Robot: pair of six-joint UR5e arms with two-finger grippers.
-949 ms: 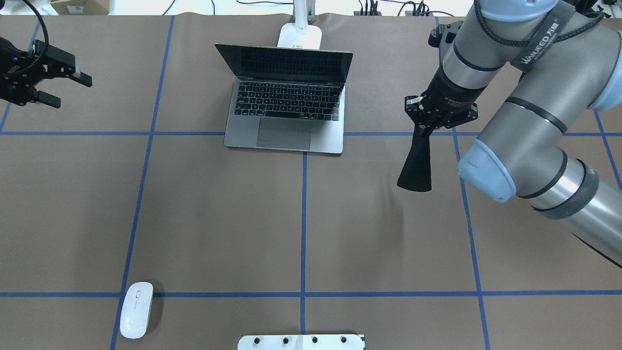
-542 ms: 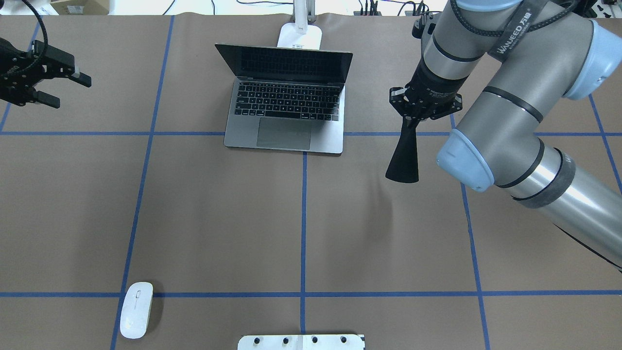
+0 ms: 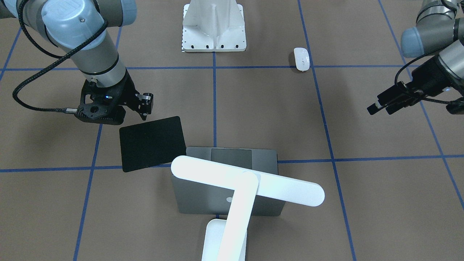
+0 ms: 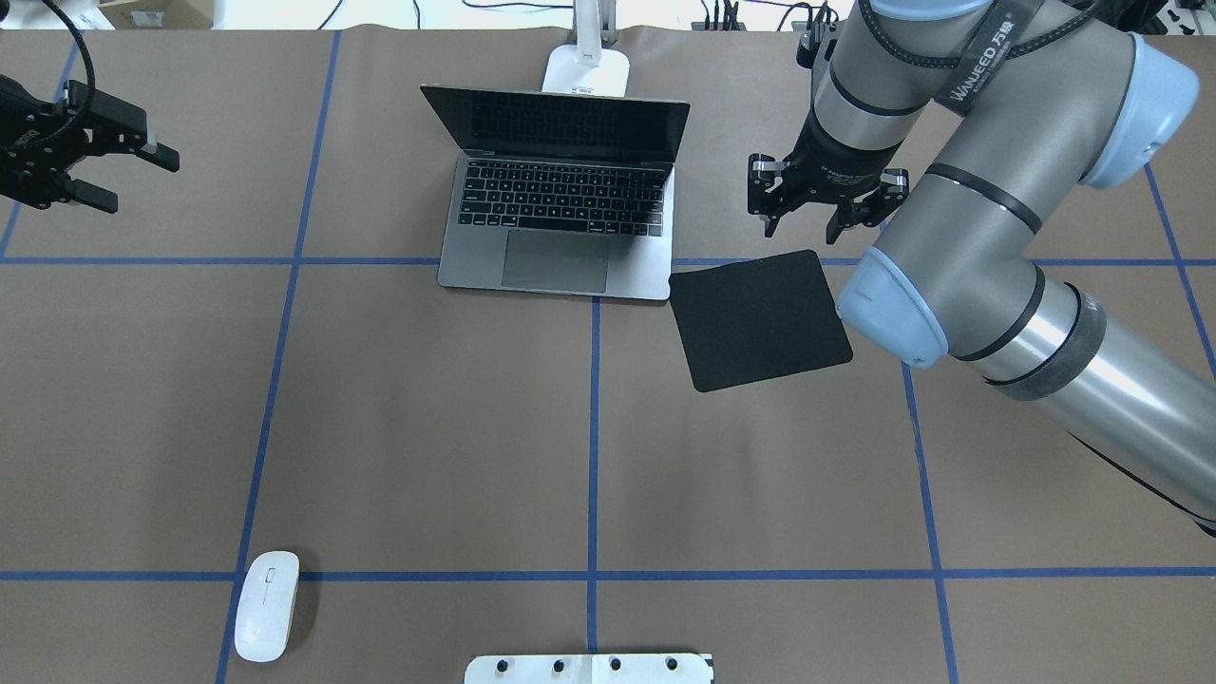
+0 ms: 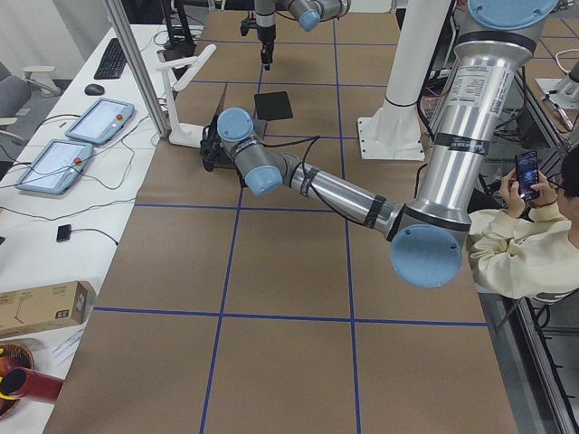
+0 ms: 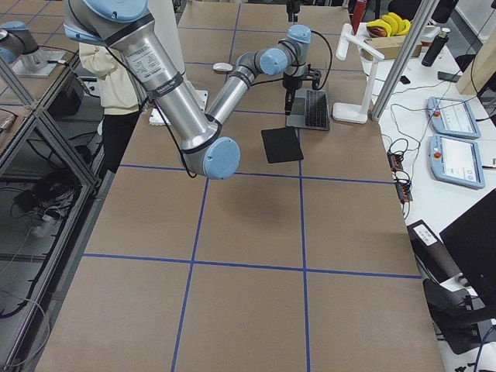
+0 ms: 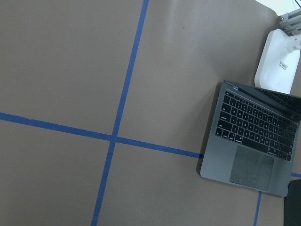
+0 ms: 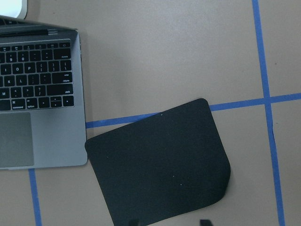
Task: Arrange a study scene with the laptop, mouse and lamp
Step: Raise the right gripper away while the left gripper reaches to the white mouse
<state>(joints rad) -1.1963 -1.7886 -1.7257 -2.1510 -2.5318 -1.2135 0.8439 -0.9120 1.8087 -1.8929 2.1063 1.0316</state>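
At the far edge of the table, about midway along it, the laptop stands open with its dark screen and keyboard turned toward the robot. Directly behind it, right at that far edge, is the flat white base of the lamp; its slanted arm rises over the lid and its long bar head hangs across the laptop, as the front-facing view shows.

Just beside the laptop on the robot's right, a black mouse pad lies flat and slightly skewed to the blue tape lines. One of its corners sits right against the laptop's near right corner; whether the two touch cannot be told.

Above the pad hovers the right gripper, pointing straight down. Its fingers are about half open and hold nothing, and they are clear of the pad.

Well apart from all this, the mouse rests close to the table's near edge on the robot's left side, just beside a blue tape crossing, with nothing touching it.

Toward the far edge on the robot's left, the left gripper hangs over bare table, its fingers parted and empty.

Midway along the near edge stands a white pedestal on a bolted base plate.
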